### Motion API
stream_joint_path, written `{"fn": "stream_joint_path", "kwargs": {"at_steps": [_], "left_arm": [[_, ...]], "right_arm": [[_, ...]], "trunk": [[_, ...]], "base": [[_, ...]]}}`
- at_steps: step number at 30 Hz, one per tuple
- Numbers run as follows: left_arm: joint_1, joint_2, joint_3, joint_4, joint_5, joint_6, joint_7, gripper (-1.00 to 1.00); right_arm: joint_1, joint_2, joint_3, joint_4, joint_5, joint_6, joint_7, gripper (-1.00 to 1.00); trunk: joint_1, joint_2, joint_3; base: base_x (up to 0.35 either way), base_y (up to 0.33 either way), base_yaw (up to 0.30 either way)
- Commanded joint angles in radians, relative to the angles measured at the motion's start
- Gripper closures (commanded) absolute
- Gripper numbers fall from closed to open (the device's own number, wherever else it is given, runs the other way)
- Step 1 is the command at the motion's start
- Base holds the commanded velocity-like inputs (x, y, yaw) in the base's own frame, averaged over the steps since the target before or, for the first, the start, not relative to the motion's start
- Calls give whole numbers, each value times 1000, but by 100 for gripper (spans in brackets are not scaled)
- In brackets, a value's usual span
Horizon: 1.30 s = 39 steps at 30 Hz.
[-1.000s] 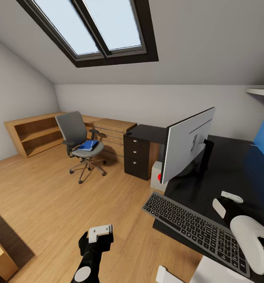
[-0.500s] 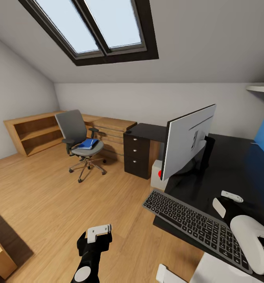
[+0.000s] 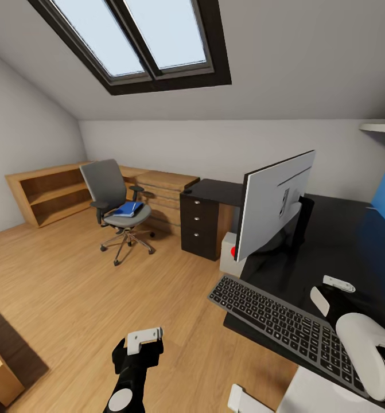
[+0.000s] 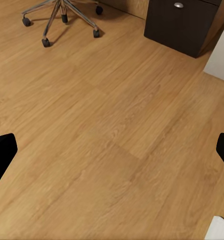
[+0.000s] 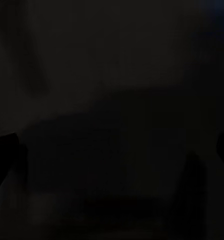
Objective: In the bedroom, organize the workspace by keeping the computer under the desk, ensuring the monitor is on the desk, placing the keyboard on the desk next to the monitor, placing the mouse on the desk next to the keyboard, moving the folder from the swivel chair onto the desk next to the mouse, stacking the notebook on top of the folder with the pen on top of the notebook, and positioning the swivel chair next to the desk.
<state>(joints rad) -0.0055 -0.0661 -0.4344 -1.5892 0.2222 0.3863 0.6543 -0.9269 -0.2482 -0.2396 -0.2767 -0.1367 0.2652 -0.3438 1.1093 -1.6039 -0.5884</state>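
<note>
The long black-topped desk (image 3: pixel 353 241) runs along the robot's right side, bearing the large thin silver-backed monitor (image 3: pixel 275 209), which stands upright with its screen facing away from the head camera. In front of it lies the slim silver-grey keyboard with dark keys (image 3: pixel 284 327), its long axis running diagonally and its near corner overhanging the desk edge. Well apart across the light wood floor (image 3: pixel 72 298) stands the grey upholstered swivel chair on a chrome star base (image 3: pixel 115 209), seat turned towards the room. The flat bright blue folder (image 3: pixel 128 210) lies on that seat, roughly level, its long axis slanting across the cushion. The step in hand looks like fetching that folder: best to roll up square to the chair front, then reach in low so the casters are not nudged. The left gripper (image 3: pixel 144 338) hangs over bare floor, fingers spread wide and empty. The right gripper (image 3: pixel 335 289) hovers over the desk, also spread wide by its wrist view.
</note>
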Motion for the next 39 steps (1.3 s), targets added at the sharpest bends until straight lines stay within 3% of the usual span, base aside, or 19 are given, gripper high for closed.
{"fn": "stream_joint_path", "kwargs": {"at_steps": [1,19,39], "left_arm": [[-1,0,-1,-1,6,3,7,-100],[-1,4,0,7,7,5,7,-100],[-1,4,-1,9,8,5,7,-100]], "right_arm": [[0,0,2,30,-11,8,-4,-100],[0,0,2,30,-11,8,-4,-100],[0,0,4,30,-8,8,-4,-100]], "trunk": [[0,0,-1],[0,0,-1],[0,0,-1]], "base": [[0,0,0],[-2,0,0],[-123,0,0]]}}
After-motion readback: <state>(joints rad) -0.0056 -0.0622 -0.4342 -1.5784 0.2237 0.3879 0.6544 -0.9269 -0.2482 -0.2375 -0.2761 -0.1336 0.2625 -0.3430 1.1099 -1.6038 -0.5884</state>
